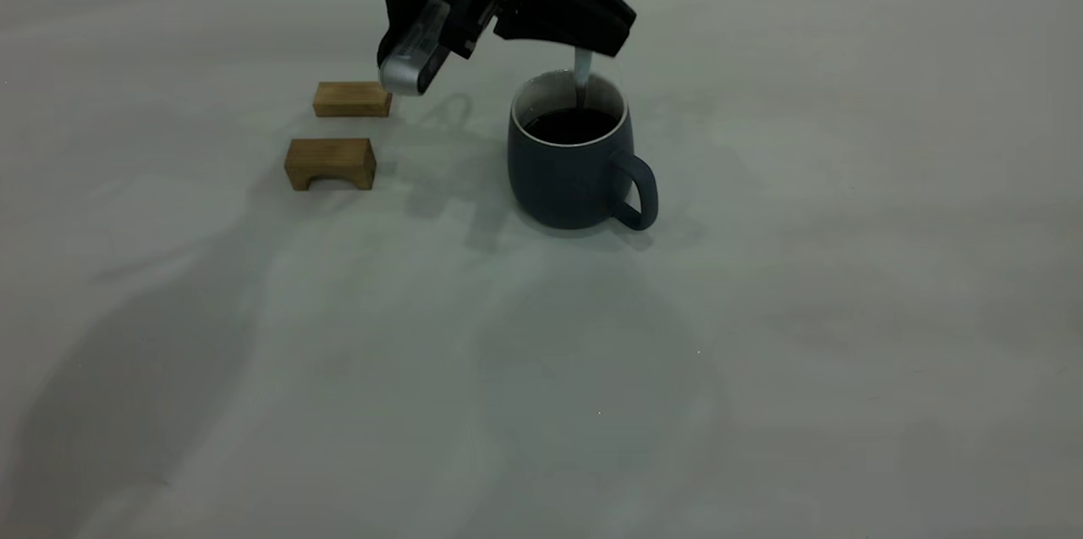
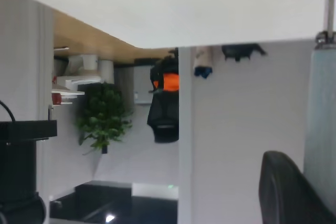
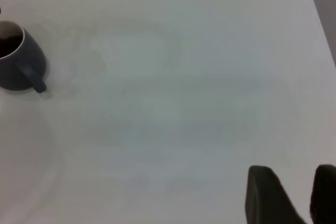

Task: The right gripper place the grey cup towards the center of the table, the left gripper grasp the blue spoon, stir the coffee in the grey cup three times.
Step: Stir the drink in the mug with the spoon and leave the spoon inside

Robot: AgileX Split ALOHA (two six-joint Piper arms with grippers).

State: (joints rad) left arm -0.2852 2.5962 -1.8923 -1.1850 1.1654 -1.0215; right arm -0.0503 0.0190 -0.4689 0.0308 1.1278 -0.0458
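Note:
The grey cup [image 1: 567,175] stands upright near the middle of the table [image 1: 761,310], its handle turned to the right, with dark coffee [image 1: 571,126] inside. Directly above its mouth hangs my left gripper [image 1: 592,40], shut on the blue spoon [image 1: 582,69], whose lower end dips into the coffee. The left wrist view shows the pale spoon handle [image 2: 319,119] beside one dark finger [image 2: 278,182]. My right gripper [image 3: 294,174] is out of the exterior view; in its own view it is open and empty over bare table, far from the cup [image 3: 21,66].
Two brown wooden blocks lie left of the cup: a flat one [image 1: 352,99] farther back and an arched one [image 1: 330,163] nearer the front. The table runs wide and bare in front of and to the right of the cup.

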